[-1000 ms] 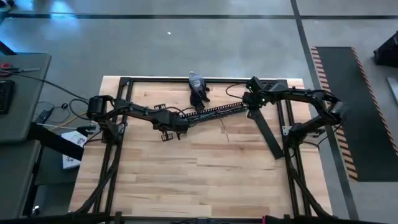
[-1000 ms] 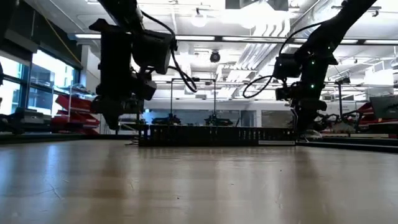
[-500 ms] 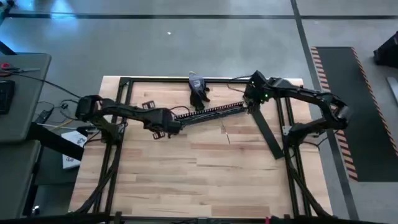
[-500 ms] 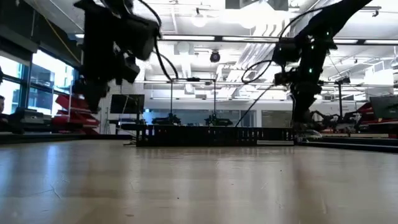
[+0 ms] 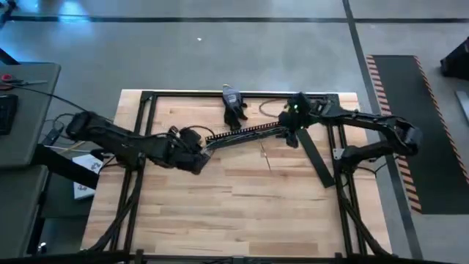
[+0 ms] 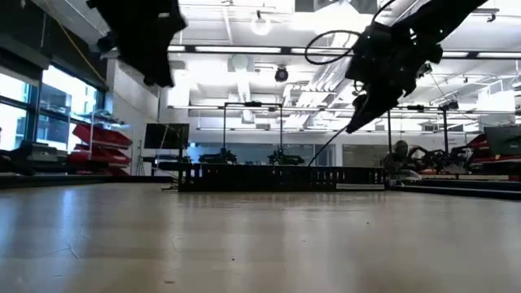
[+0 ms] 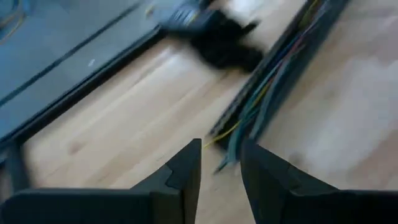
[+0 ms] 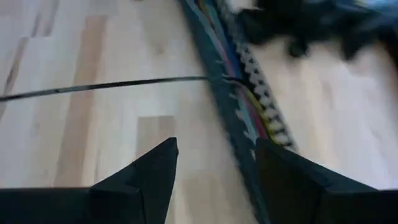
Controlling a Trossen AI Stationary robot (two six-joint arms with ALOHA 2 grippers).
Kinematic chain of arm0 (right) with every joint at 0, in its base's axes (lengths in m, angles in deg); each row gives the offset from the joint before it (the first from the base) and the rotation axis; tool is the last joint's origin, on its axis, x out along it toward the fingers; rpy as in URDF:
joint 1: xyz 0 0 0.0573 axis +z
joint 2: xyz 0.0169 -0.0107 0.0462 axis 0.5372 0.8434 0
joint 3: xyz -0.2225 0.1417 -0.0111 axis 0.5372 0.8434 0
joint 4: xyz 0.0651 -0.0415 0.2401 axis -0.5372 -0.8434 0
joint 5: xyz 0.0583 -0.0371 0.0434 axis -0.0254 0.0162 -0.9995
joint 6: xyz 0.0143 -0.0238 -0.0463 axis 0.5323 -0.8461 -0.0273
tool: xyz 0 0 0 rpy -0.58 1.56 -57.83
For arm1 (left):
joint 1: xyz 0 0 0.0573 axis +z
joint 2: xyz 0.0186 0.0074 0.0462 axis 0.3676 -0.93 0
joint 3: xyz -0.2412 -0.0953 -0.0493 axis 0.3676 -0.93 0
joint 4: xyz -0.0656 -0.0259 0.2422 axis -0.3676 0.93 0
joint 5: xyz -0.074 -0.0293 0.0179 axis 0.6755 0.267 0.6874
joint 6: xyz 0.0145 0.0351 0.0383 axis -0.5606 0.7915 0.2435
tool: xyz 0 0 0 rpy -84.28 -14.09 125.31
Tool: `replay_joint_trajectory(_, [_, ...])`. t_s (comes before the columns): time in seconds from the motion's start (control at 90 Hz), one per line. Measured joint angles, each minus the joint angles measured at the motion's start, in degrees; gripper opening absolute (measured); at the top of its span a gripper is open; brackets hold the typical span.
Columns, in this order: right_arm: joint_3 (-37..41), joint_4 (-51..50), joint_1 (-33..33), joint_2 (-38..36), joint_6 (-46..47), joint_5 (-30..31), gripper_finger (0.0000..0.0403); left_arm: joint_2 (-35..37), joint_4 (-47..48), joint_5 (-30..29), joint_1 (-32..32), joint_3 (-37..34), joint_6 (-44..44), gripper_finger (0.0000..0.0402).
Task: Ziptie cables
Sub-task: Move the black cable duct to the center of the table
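The left gripper hung above the counter, slightly open and empty, with the cables just ahead inside the black duct. The right gripper, wide open and holding nothing, probably hovered over the duct's other end.

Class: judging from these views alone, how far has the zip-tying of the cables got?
Done: the cables lie in the black duct. In hand: nothing; the left end effector and right end effector are open, empty, lifted above the duct's ends. Left: the tie around the cables is not yet tightened, and the lid strip lies aside.
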Motion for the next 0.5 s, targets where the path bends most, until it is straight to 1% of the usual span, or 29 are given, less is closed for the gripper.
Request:
replay_joint_trajectory(0.067, [0.9, 2.3, 2.2, 0.7, 0.0, 0.1, 0.0201, -1.3, -4.5, -1.4, -1.2, 0.0, 1.0, 0.0091])
replay_joint_trajectory(0.2, [1.5, 4.7, 4.7, 2.0, 0.3, 0.2, 0.0201, -4.3, -12.4, -2.0, -2.6, 0.0, 3.8, 0.0091])
replay_joint_trajectory(0.311, [1.5, 6.9, 5.1, 3.5, -1.0, 0.3, 0.0201, -7.5, -17.2, -2.3, -3.4, 0.0, 5.6, 0.0091])
replay_joint_trajectory(0.5, [1.5, 12.7, 5.1, 8.7, -5.1, -0.1, 0.0201, -12.8, -23.0, -3.3, -4.8, 0.0, 7.3, 0.0091])
